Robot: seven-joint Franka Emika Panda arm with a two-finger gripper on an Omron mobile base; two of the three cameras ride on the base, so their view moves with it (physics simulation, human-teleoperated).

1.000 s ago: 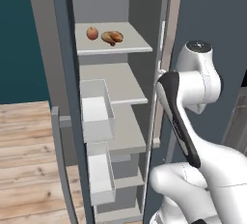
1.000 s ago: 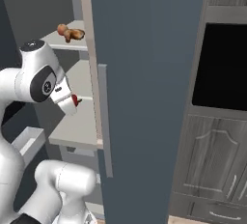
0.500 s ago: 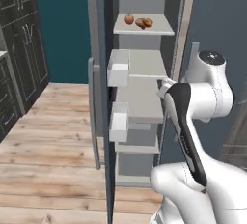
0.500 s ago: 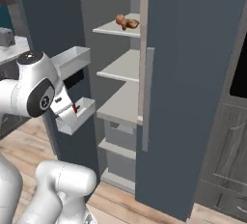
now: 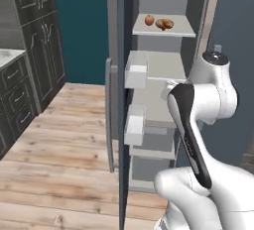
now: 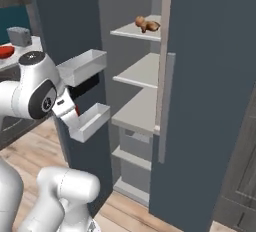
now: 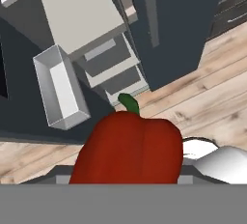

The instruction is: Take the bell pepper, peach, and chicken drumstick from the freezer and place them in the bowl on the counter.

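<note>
The red bell pepper with its green stem sits large at the bottom of the hand view, and my gripper is shut on it. A sliver of its red shows at the hand in the right base view. The hand hangs in front of the open freezer, beside the lower door bin. On the top shelf lie the peach and, right of it, the golden-brown chicken drumstick. The red bowl rests on the marbled counter at the far left.
A grey toaster stands behind the bowl. The freezer's dark door carries two white bins, and a second dark panel stands to the right. Dark cupboards line the left wall. Wood floor lies open to the left.
The whole picture has shifted, so the base has turned: the freezer slid right in the left base view and the counter with the bowl has come into the right base view. The pepper stays gripped.
</note>
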